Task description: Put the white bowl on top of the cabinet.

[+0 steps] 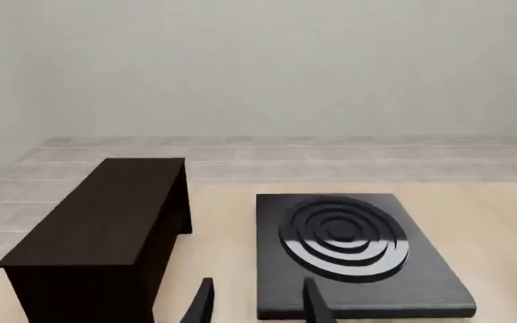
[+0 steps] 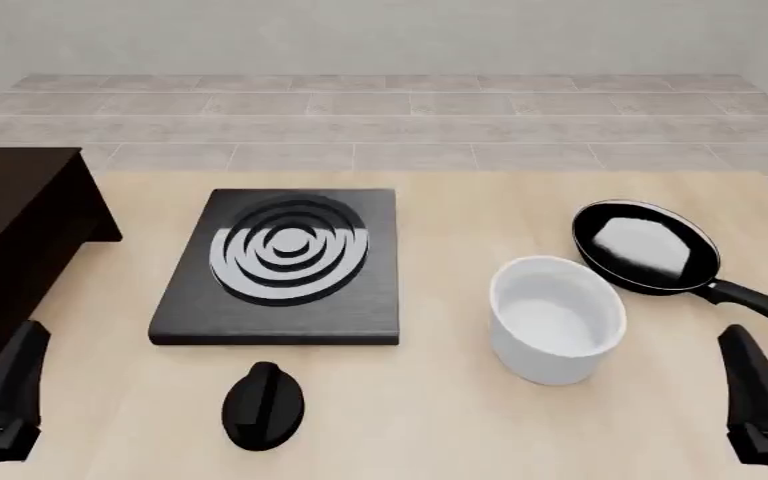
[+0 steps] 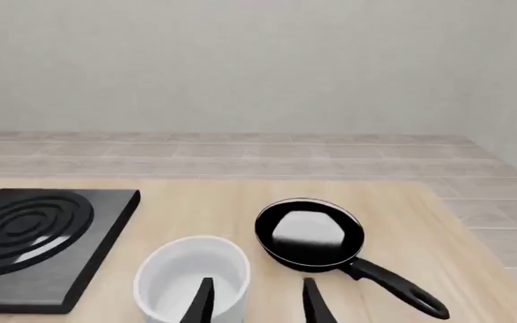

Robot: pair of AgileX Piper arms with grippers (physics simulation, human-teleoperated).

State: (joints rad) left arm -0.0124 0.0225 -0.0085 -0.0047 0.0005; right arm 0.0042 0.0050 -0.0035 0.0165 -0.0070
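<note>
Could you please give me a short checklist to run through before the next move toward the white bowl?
1. White bowl upright and free on the table: ok.
2. Bowl apart from the frying pan: ok, a gap shows in the front view.
3. Right pincer open and empty, bowl just ahead of it: ok.
4. Left pincer open and empty: ok.
5. Cabinet top bare for the bowl: ok on the part in view.
6. Stove plate and black knob lie between bowl and cabinet: not ok for a low carry.

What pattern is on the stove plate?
Concentric silver rings on the flat black stove plate, clearest in the front view.
</note>
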